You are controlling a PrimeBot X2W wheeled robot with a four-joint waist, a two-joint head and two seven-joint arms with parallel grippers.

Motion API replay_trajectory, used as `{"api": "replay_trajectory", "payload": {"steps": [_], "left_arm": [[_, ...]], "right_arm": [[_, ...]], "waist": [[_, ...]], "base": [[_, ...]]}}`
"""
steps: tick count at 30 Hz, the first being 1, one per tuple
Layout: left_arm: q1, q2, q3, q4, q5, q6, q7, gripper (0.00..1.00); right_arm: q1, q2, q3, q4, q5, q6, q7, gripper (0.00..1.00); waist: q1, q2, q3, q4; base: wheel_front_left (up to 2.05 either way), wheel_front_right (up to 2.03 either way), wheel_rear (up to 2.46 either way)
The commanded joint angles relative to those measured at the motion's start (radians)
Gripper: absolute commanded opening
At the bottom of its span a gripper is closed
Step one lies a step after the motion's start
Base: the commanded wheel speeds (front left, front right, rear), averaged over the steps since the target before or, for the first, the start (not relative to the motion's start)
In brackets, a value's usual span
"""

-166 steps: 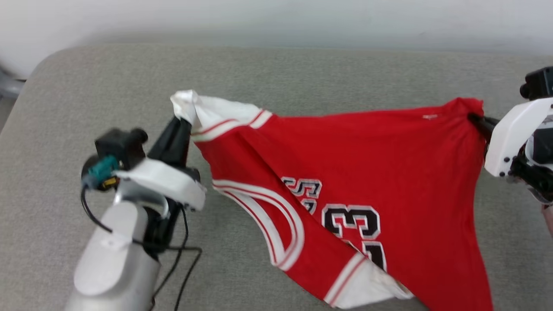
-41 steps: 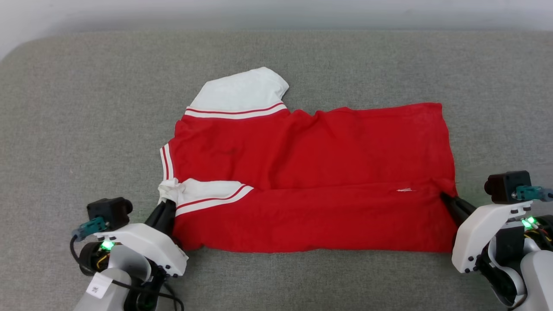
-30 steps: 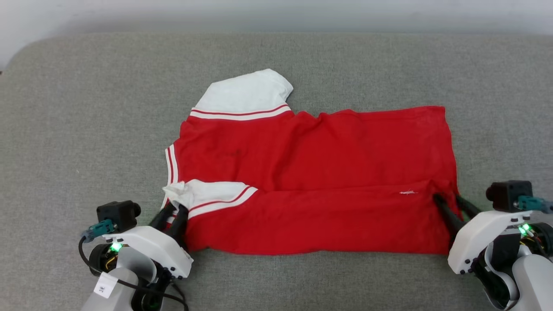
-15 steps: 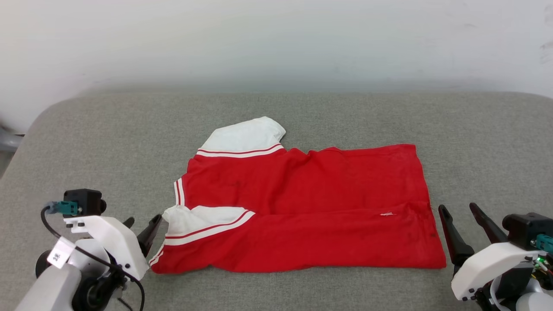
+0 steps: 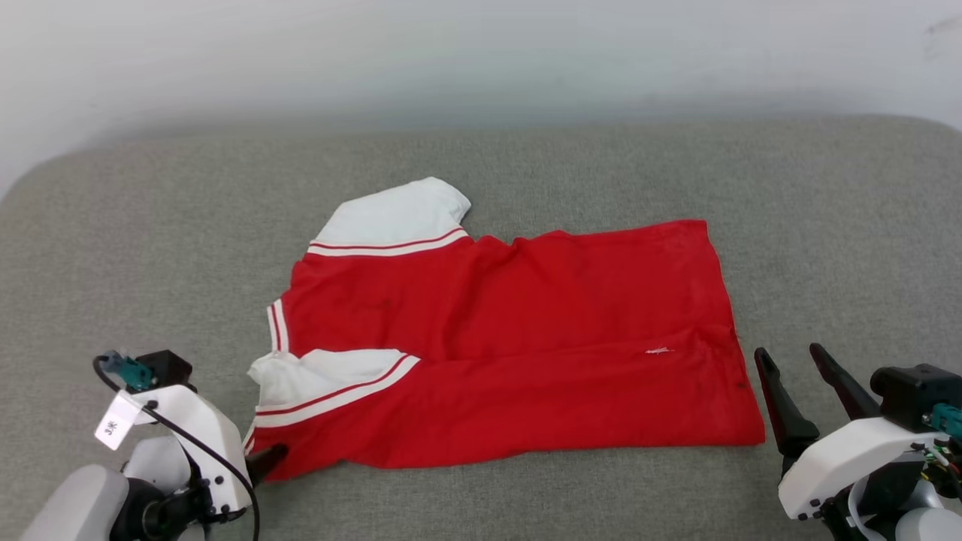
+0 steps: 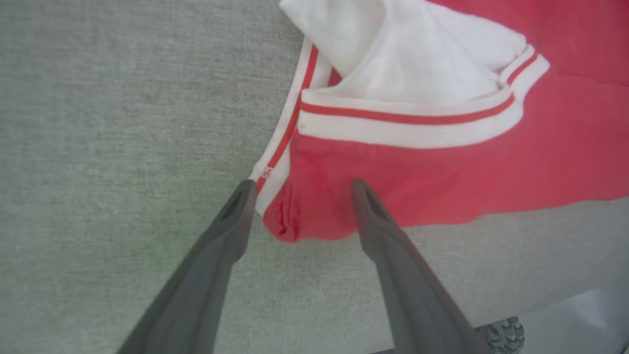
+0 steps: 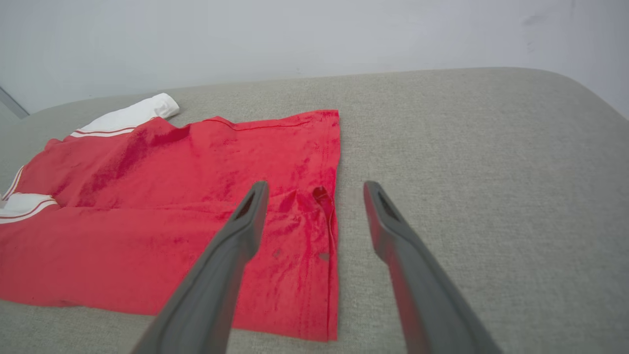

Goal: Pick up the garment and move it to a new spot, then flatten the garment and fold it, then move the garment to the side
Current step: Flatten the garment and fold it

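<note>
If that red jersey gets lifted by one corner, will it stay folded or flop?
Likely flops: the jersey lies limp, wrinkled, its near sleeve crumpled. Probably light: thin cloth. Pushed, it would likely bunch on the textured grey cushion, not slide.

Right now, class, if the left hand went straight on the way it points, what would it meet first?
The garment: its red corner lies between the fingertips of the open left hand, though depth is unclear.

Not much to read here tbh. The white tag point(image 5: 113, 430) at the lower left of the head view has maybe a "3", rest too small. The tiny white mark point(image 5: 658, 350) on the garment point(image 5: 526, 338) is illegible.
</note>
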Motion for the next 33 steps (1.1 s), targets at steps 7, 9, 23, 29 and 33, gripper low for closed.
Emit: {"api": "replay_trajectory", "payload": {"steps": [7,9,23,29,33], "left_arm": [[-0.006,-0.069,-0.044,0.107,-0.023,-0.019,0.026,1.00],[-0.002,-0.097,-0.066,0.137,-0.035,-0.035,0.045,0.23],[-0.054,-0.063,-0.032,0.108,0.009,-0.093,-0.087,0.00],[-0.061,-0.021,-0.018,-0.014,0.049,-0.070,-0.118,0.00],[-0.063,-0.007,-0.018,-0.083,0.065,-0.050,-0.117,0.00]], "right_arm": [[-0.025,-0.007,-0.004,0.003,0.014,-0.001,0.001,1.00],[-0.029,-0.010,-0.009,0.011,0.018,-0.001,0.006,1.00],[-0.048,-0.079,-0.070,0.073,0.129,-0.001,0.335,1.00],[-0.102,-0.110,-0.032,0.083,0.165,-0.001,0.517,1.00],[-0.143,-0.107,0.023,0.105,0.174,-0.001,0.565,1.00]], "waist": [[0.0001,0.0000,0.059,-0.020],[0.0001,0.0000,0.061,-0.023],[0.0001,0.0000,0.036,0.003],[0.0001,0.0000,0.057,0.033],[0.0001,0.0000,0.086,0.050]], "base": [[0.00,0.00,0.00],[0.00,0.00,0.00],[0.00,0.00,0.00],[0.00,0.00,0.00],[0.00,0.00,0.00]]}}
